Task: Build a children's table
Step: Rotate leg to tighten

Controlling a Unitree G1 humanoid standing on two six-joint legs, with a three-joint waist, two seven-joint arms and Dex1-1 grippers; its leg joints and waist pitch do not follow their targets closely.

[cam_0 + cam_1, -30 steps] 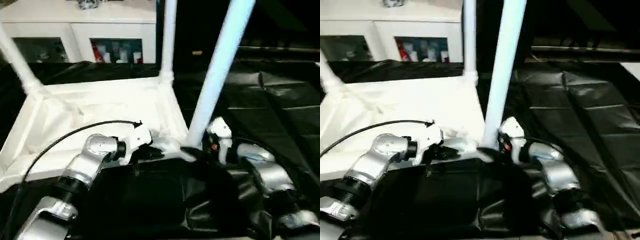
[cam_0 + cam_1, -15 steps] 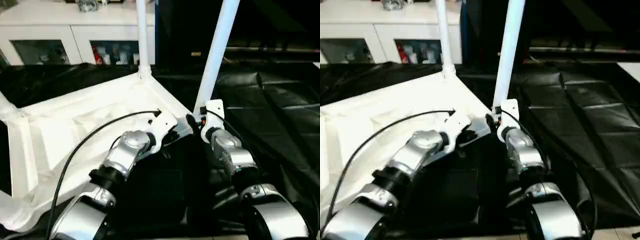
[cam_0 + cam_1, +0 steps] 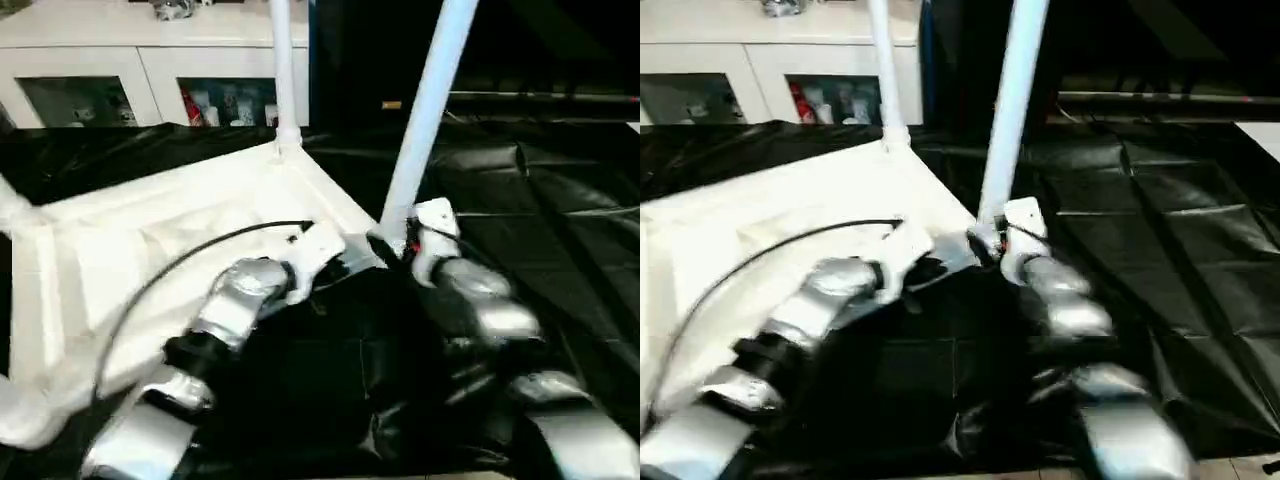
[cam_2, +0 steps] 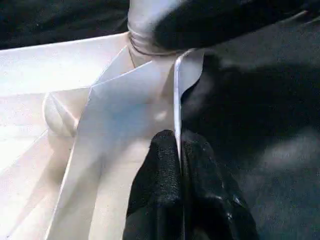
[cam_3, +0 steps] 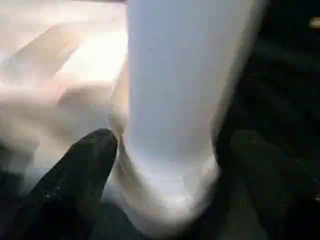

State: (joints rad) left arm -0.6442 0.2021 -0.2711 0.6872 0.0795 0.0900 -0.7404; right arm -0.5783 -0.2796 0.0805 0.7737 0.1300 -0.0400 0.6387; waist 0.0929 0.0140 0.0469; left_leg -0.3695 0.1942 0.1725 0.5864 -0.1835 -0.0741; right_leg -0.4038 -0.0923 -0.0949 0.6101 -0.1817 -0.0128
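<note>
black sheeting covers the floor, white cabinet (image 3: 150, 75) behind. tabletop (image 3: 150, 250) lies upside down with legs up. left gripper (image 4: 180, 165) is pinched on its thin rim, right gripper (image 5: 165, 165) straddles the near leg (image 3: 425, 110) at its socket. looks light, stiff, slick; grab low.

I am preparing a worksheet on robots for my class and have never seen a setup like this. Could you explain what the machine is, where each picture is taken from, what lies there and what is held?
This is a humanoid robot with two silver arms. Two pictures come from cameras in its head, looking down; the other two from cameras on its wrists. A white plastic tabletop lies upside down on black sheeting, with white legs standing up from its corners. The left gripper pinches the tabletop's thin edge. The right gripper has its black fingers on either side of the near leg, at its base. A white cabinet stands behind.
</note>
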